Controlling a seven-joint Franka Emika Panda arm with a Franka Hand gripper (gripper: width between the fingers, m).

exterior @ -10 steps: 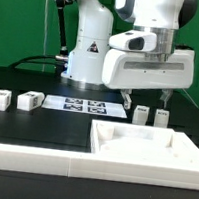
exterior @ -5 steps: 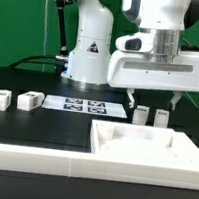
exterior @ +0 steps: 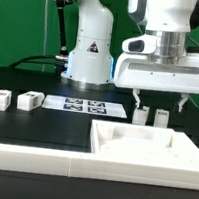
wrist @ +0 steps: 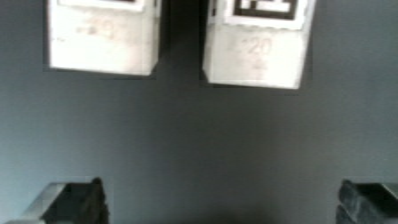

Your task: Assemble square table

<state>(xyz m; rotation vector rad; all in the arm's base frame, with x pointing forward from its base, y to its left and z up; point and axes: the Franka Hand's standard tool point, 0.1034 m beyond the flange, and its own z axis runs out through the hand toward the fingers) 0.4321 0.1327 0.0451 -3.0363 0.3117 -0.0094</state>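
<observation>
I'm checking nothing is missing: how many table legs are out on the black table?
4. Two legs stand to the exterior view's left of the marker board; two more stand to its right, beside the open hand. None appears hidden.

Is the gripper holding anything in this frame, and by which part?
Nothing is held. The gripper is open, with nothing between its fingers. It hangs over bare table beside one leg and another leg, touching neither.

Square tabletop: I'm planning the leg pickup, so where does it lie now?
The square tabletop lies near the camera at the exterior view's right, just in front of two legs.
</observation>
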